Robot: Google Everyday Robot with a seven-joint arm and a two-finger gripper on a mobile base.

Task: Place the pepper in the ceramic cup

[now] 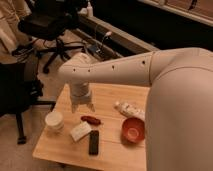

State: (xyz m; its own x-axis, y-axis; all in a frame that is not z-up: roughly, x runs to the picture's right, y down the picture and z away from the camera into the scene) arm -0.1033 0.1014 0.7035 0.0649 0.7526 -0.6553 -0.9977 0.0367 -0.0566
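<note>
Hovering, I am holding my gripper (83, 106) open and empty well above the pepper (91, 119); lowering and grasping should come next, then the ceramic cup (54, 120).
</note>
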